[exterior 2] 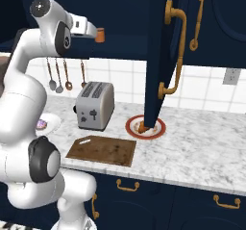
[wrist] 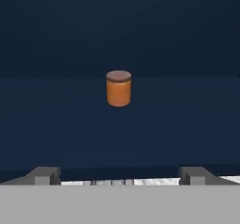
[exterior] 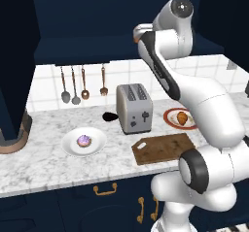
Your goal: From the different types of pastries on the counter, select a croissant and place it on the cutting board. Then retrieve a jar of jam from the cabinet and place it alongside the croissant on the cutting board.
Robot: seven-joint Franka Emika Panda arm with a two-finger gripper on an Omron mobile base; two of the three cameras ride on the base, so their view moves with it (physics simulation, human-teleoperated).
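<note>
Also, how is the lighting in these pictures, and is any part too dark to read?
Left base view: the counter is evenly lit, and the dark blob to the left of the toaster is a black object, not a shadow. Right base view: the cabinet door hides part of the croissant. Hand view: the jar of jam is bright against the very dark cabinet.

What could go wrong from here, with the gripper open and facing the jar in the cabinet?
1. The croissant sits on the red-rimmed plate, and the cutting board is bare, so the first step looks undone.
2. The jar of jam stands apart from the open gripper; a fast approach might tip it or push it deeper.
3. The open cabinet door hangs over the plate and may obstruct the arm.
</note>
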